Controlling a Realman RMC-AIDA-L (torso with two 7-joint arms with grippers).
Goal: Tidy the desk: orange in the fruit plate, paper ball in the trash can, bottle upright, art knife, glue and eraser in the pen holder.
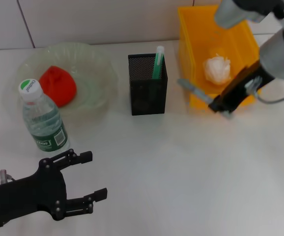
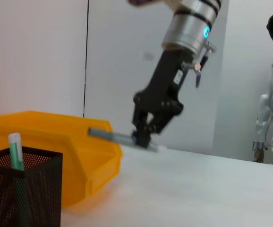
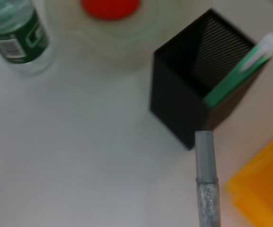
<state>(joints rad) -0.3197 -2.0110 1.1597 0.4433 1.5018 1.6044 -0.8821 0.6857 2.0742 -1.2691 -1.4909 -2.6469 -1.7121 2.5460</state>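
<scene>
One grey art knife (image 1: pixel 195 90) is held near one end by the closed right gripper (image 1: pixel 221 105), raised above the table (image 1: pixel 181 167) and roughly level, its free end pointing toward the pen holder (image 1: pixel 147 84). It is seen as a slim grey stick with a speckled section near the grip. The black mesh pen holder is placed between the fruit plate (image 1: pixel 100 66) and the yellow trash can (image 1: pixel 201 34), and a green-and-white glue stick (image 1: pixel 158 62) is already leaned inside it. A white paper ball (image 1: pixel 216 68) is seen in the trash can, just behind the knife. An orange (image 1: pixel 58 85) is set in the pale green plate, and a capped water bottle (image 1: pixel 41 116) is stood upright beside it. The left gripper (image 1: pixel 90 176) is kept low near the front edge, fingers spread, nothing held.
</scene>
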